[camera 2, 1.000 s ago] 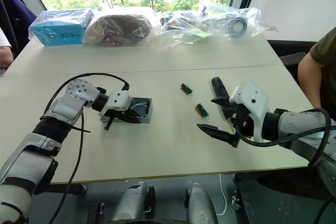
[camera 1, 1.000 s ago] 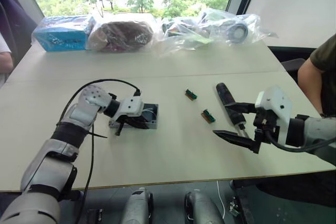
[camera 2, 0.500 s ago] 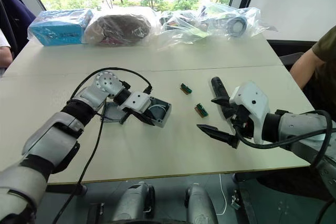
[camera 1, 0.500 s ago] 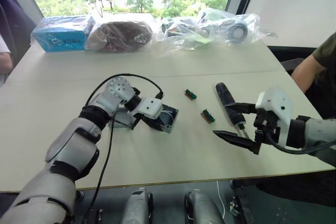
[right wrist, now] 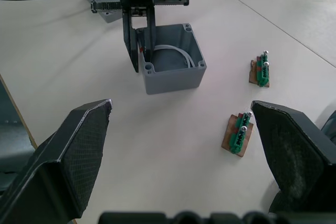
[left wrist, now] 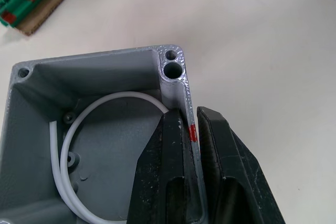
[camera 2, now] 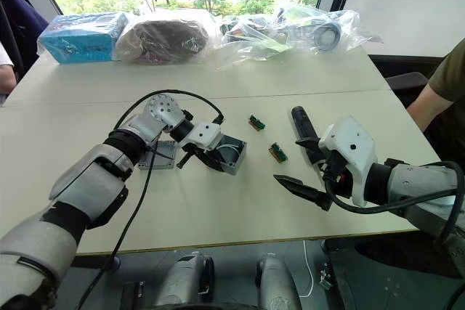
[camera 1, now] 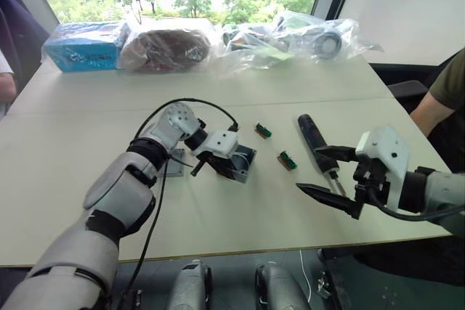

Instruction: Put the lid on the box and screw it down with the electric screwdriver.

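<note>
The left gripper (left wrist: pixel 191 145) pinches 1 thin wall of the rigid, slick-looking metal box (camera 1: pixel 241 162) mid-counter (camera 1: pixel 218 215); right gripper (camera 1: pixel 328 177) gapes empty above the electric screwdriver (camera 1: pixel 317 143). The lid (camera 2: pixel 158 155) lies beside the box.

One box (camera 2: pixel 231 156), one lid (camera 2: pixel 156 156), one electric screwdriver (camera 2: pixel 303 128), two connector blocks (camera 2: pixel 256 122) (camera 2: pixel 278 152), four plastic bags (camera 2: pixel 163 38).

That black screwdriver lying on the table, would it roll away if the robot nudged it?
Probably yes: the electric screwdriver looks like a smooth round cylinder lying flat on the table, so a sideways nudge could set it rolling. It looks rigid, so it should lift in one piece, though its length may make it tilt if gripped near one end.
</note>
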Robot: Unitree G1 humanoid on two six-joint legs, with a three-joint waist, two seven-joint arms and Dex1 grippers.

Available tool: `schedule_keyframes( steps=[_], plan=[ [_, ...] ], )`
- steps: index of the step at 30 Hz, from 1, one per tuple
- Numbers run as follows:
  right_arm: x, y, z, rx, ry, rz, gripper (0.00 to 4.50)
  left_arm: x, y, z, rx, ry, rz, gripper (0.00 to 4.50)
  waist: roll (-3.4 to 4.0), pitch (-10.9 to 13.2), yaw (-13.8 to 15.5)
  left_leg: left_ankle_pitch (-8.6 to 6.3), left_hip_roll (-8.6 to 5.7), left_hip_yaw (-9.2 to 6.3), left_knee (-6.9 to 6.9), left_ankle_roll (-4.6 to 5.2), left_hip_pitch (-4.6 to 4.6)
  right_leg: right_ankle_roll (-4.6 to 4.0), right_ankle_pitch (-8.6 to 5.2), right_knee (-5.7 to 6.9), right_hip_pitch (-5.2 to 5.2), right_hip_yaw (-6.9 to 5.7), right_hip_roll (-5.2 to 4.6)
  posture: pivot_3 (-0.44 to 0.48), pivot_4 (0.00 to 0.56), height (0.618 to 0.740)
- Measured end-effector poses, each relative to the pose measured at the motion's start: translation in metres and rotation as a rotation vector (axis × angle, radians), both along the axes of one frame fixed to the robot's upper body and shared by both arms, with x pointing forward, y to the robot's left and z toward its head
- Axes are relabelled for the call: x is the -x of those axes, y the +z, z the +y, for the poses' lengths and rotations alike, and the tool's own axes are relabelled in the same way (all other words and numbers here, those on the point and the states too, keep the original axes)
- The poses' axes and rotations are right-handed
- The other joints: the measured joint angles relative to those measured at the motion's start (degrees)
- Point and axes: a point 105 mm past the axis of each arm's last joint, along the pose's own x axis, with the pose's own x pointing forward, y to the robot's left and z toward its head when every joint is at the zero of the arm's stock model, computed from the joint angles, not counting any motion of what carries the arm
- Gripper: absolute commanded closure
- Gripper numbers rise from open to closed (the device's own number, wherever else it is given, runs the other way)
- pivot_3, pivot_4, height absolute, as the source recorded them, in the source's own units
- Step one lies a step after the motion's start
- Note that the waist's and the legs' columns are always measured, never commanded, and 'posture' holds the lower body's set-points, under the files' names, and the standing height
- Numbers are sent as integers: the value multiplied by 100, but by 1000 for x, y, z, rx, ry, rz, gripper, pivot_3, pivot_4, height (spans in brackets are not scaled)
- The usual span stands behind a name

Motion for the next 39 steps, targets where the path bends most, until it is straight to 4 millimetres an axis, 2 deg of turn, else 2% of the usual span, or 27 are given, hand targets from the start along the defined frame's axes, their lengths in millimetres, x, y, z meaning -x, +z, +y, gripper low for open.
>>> schedule_keyframes(
  steps=[1,8,10,13,16,19,22,26,29,32,36,39],
  plan=[
    [0,0,0,0,0,0,0,0,0,1,-1,3,2,3060,0,0,0,0,0,0,0,0,0,0,0,0,0,0,0,0,150,740],
    [-1,2,1,6,1,-10,0,-1,5,0,23,25,20,137,0,0,0,0,0,-1,0,0,0,0,0,0,0,0,0,0,150,740],
    [-1,3,1,6,3,-12,0,-2,12,2,43,31,15,54,0,0,-1,0,1,-2,0,0,0,0,0,1,0,0,0,0,150,740],
    [-1,3,3,6,16,-9,0,0,33,10,93,43,3,54,0,0,-20,0,6,-3,-1,0,1,0,0,2,-1,1,1,0,150,740],
    [-1,4,3,12,23,-11,0,8,60,31,149,77,12,54,3,0,-56,0,11,-4,-4,0,8,0,0,17,-2,5,1,0,150,740],
    [-3,6,5,8,37,-17,0,15,77,48,215,136,35,54,4,-1,-41,0,8,-3,-1,0,10,0,0,26,-4,4,0,0,150,740],
    [-6,10,9,-1,63,-23,0,10,89,65,305,292,46,54,2,-1,-8,0,6,-2,2,0,10,0,-1,27,-3,2,0,0,150,740],
    [-11,21,21,-15,139,-44,0,-8,100,94,493,695,-1,54,1,-1,-40,0,14,-1,2,-1,16,3,-1,42,-4,10,-9,0,150,740],
    [-17,25,38,-14,238,-41,0,-21,90,111,566,1072,-18,54,-3,0,-30,1,12,-6,3,-1,18,7,-4,54,-4,8,-11,0,150,740],
    [-23,28,52,-9,314,-44,0,-21,65,131,496,1385,-19,54,-6,1,-22,1,8,-4,4,-1,18,8,-4,59,-6,8,-11,0,150,740],
    [-33,29,61,9,385,-50,0,-3,38,153,383,1639,22,54,-8,1,-5,2,5,-4,4,-3,16,7,-5,60,-9,5,-10,0,150,740],
    [-35,27,63,25,416,-49,0,1,35,162,368,1751,30,54,-11,0,14,4,0,-3,4,-7,18,7,-4,62,-8,4,-15,0,150,740]
  ],
)
